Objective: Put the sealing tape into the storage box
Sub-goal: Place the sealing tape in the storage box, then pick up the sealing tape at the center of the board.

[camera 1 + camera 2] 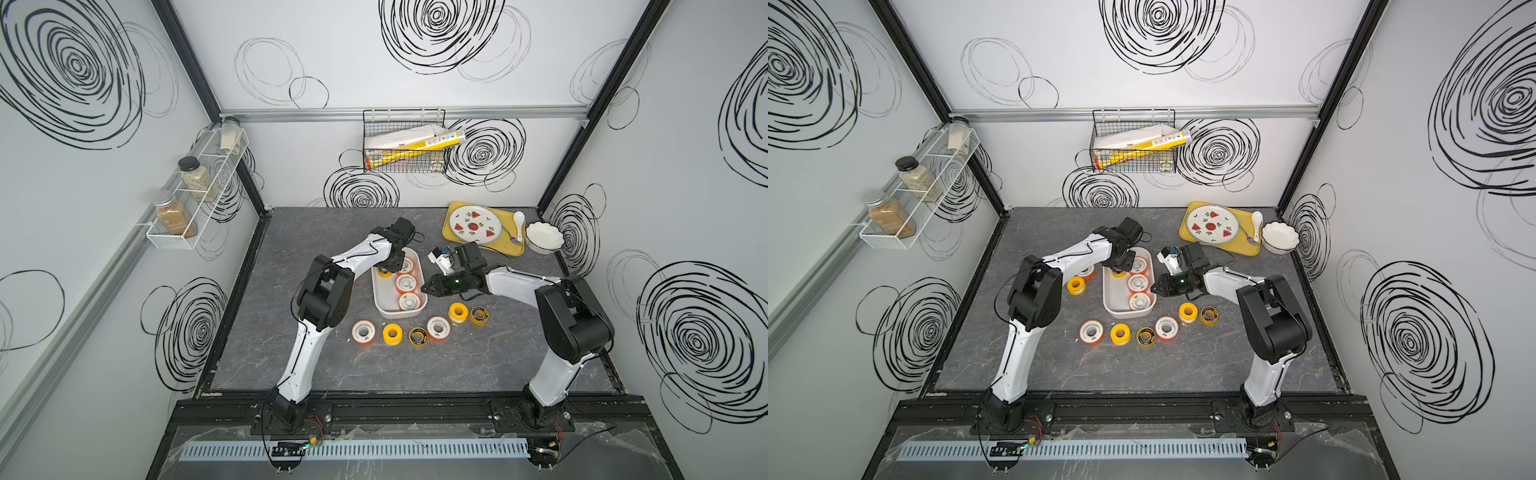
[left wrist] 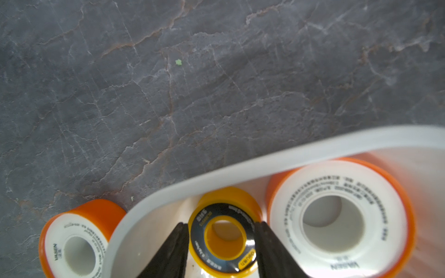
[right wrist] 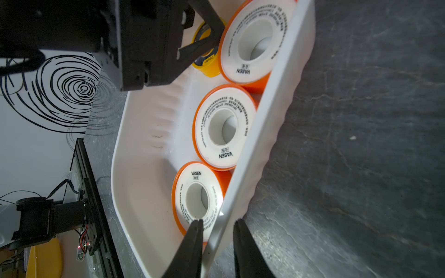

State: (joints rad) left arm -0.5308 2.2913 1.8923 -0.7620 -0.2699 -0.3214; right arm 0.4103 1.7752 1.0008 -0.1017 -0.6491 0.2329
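Observation:
The white storage box (image 1: 384, 298) stands mid-table, with three orange, white-faced spools of sealing tape (image 1: 406, 284) lying in a row inside it. My left gripper (image 2: 221, 223) reaches into the box's far end, shut on a yellow, black-faced spool (image 2: 222, 240) that sits beside an orange one (image 2: 337, 216). My right gripper (image 3: 218, 220) straddles the box's right wall (image 3: 252, 154), one finger inside and one outside. Several more spools (image 1: 392, 333) lie on the table in front of the box. Two lie to its left (image 1: 1076, 285), one of them an orange spool (image 2: 77, 243).
A yellow tray (image 1: 505, 246) with a watermelon plate (image 1: 476, 224) and a spoon (image 1: 518, 218) sits at the back right. A white scalloped bowl (image 1: 544, 237) stands beside it. A wire basket (image 1: 405, 141) hangs on the back wall and a spice rack (image 1: 195, 195) on the left wall.

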